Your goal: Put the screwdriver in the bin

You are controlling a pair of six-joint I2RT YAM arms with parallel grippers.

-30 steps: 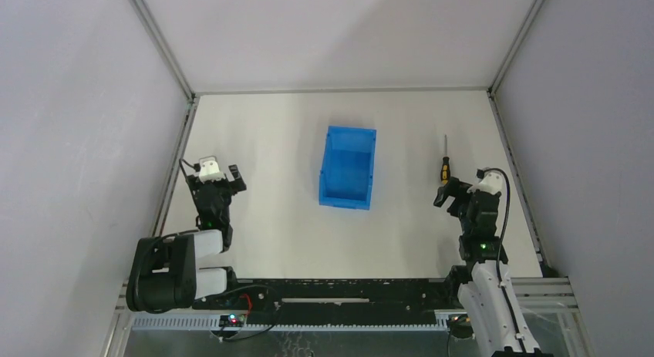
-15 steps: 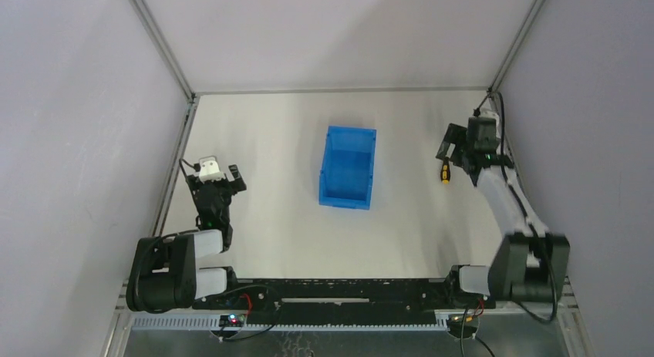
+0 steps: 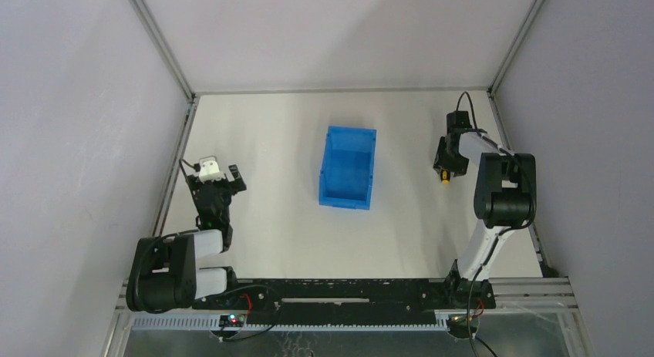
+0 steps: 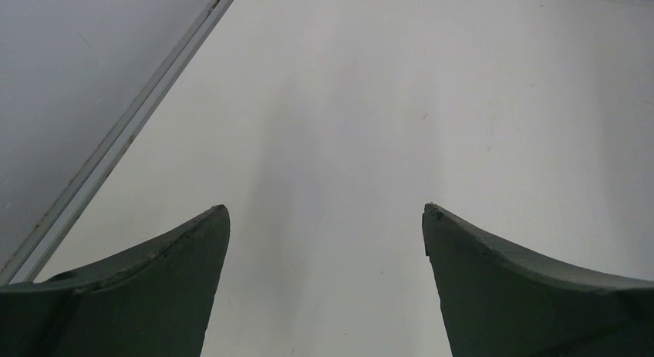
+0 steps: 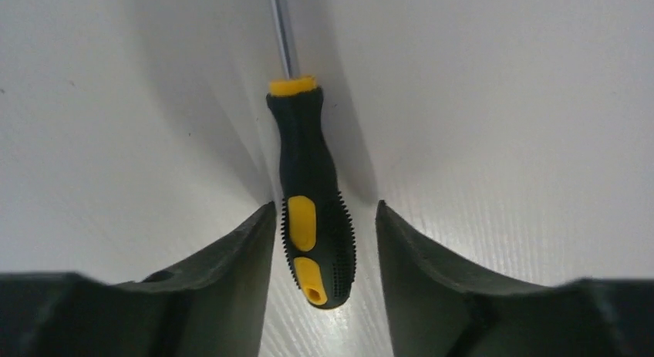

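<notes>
Straddling the black-and-yellow-handled metal screwdriver (image 5: pixel 305 149), right gripper (image 5: pixel 325 210) is hovering open to grasp; blue plastic bin (image 3: pixel 347 197) at 9 o'clock.

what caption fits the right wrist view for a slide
Right gripper open around the black-and-yellow handle of the screwdriver, which lies on the white table, jaws not yet closed.

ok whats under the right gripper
From above, the right gripper covers most of the screwdriver; only its yellow handle end shows. The wrist view shows the handle lying on the table between the open fingers. The shaft tip is out of frame.
</notes>
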